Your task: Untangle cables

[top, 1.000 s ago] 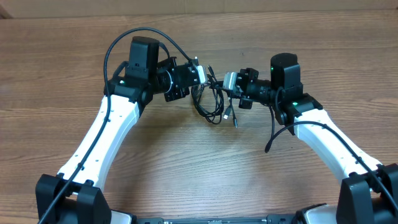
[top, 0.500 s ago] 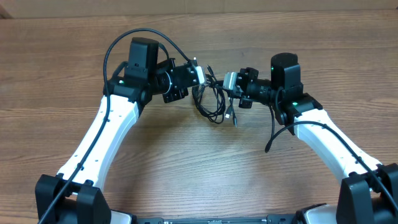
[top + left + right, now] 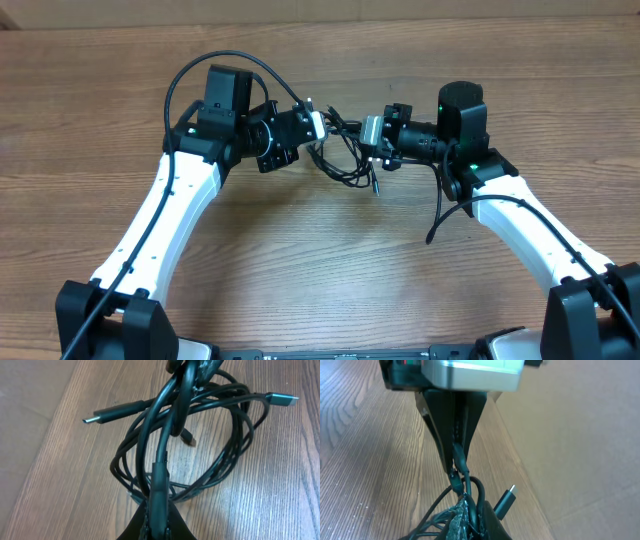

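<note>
A tangled bundle of dark cables (image 3: 343, 155) hangs between my two grippers above the wooden table. My left gripper (image 3: 318, 125) is shut on a strand of the bundle; in the left wrist view the cables (image 3: 185, 445) loop in front of its fingers (image 3: 159, 515), with free plug ends sticking out left and right. My right gripper (image 3: 366, 132) is shut on other strands; in the right wrist view its fingers (image 3: 477, 517) pinch cable (image 3: 461, 467) beside a loose plug (image 3: 504, 501). The two grippers face each other closely.
The wooden table (image 3: 330, 270) spreads all round below the arms. A brown board (image 3: 320, 12) runs along the table's far edge. Each arm's own black supply cable (image 3: 180, 75) (image 3: 440, 215) arcs beside it, one by the left arm and one by the right arm.
The right gripper has lifted a little and the left one has dipped a little. The cable bundle hangs shorter and more bunched.
</note>
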Available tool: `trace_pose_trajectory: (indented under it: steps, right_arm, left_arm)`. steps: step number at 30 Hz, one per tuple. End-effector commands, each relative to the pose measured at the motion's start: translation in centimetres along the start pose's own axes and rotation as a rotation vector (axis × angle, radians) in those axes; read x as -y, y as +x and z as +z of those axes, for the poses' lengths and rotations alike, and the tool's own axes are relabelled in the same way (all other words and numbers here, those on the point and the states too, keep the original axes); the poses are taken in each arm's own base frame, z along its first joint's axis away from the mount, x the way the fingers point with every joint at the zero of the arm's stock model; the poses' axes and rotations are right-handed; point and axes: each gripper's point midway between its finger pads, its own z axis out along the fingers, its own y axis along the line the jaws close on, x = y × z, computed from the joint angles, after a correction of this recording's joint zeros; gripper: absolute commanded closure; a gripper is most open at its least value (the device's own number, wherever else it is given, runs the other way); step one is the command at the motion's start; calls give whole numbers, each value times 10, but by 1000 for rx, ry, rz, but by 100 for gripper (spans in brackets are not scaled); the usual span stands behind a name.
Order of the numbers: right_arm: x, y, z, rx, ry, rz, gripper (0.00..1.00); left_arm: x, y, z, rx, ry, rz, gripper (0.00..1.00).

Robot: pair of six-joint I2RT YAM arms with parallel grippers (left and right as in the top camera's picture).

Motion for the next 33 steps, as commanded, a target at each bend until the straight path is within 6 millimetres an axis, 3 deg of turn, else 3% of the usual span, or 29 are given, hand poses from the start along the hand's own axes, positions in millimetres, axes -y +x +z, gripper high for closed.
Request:
trace_pose_trajectory:
  steps: [1,7,20,33]
  right_arm:
    - [5,-19,-3,47,1,-41,96]
    - [7,-21,-3,53,9,-54,96]
    - [16,-29,-4,80,44,-111,96]
    - [34,-39,-11,111,110,-188,96]
  left_arm:
    - [5,3,12,-1,45,-43,96]
    - [10,12,24,-8,84,-78,96]
    - [13,21,24,-55,88,-124,96]
    - [21,45,18,-169,99,-219,96]
